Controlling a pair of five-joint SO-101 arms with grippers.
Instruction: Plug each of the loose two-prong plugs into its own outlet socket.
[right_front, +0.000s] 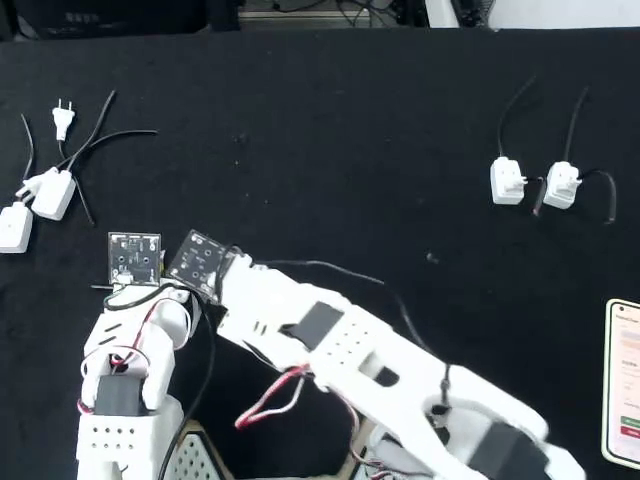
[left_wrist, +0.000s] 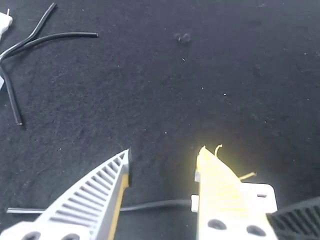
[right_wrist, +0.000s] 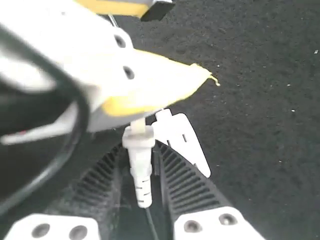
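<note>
White two-prong plug (right_wrist: 140, 167) sat clamped between the black ribbed fingers (right_wrist: 185, 185) of the right gripper (right_wrist: 141, 150), over the black table (right_front: 330, 150). Just beside it, the left gripper (left_wrist: 164, 151) stood with jaws apart. A second plug (right_front: 62, 118) lay loose near a white socket (right_front: 52, 193).

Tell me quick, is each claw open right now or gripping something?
Left gripper: open, holding nothing.
Right gripper: closed on a white plug.

The left claw (left_wrist: 164, 152) hides the prongs of the plug (right_wrist: 138, 167).
</note>
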